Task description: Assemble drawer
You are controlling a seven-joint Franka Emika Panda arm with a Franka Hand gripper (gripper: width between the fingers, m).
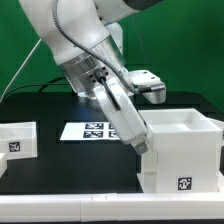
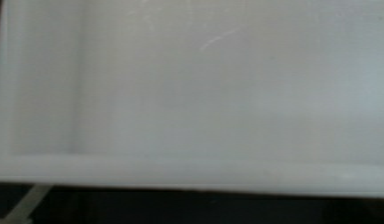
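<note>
While the arm [image 1: 88, 58] slants down to casing [image 1: 185, 150] | end effector [image 1: 141, 143] aperture: cannot tell

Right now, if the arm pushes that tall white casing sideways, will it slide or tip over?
It would probably slide rather than tip: the casing sits flat on a broad base on the smooth black table. It looks like stiff, hollow, thin-walled plastic, so it is likely light for its size. The gripper is high on one wall, so a hard shove might rock it.
</note>
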